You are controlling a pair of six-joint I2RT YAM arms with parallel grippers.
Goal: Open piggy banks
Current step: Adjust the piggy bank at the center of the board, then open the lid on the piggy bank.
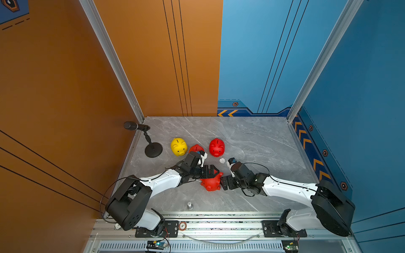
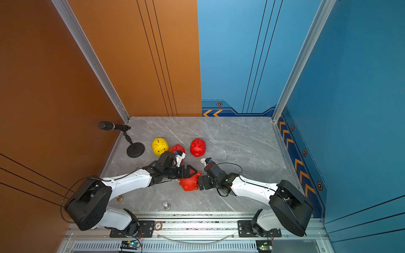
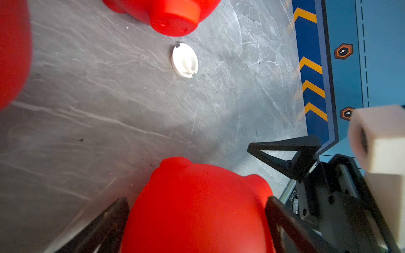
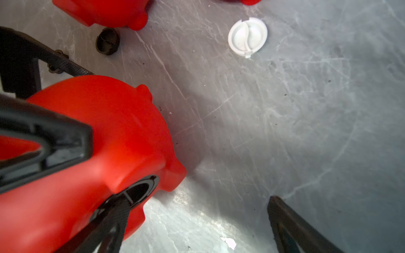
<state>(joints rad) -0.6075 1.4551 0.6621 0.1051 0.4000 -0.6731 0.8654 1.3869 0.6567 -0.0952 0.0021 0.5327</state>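
Grey marble worktop (image 1: 252, 142) between orange and blue walls; near its middle, red piggy bank (image 1: 211, 183) tipped on its side, between open left jaws, black belly plug (image 4: 140, 189) facing right toward wide-open right jaws, one fingertip (image 4: 116, 212) at its rim.

The left arm (image 1: 162, 181) and right arm (image 1: 289, 188) are built alike — a glossy white shell link with small dark screw holes, set between bulky matte-black joint housings (image 1: 128, 206). A thin black cable (image 1: 101, 202) loops beside each. The jaws are open black triangular frames; a white bracket (image 1: 203, 156) sits at each wrist.
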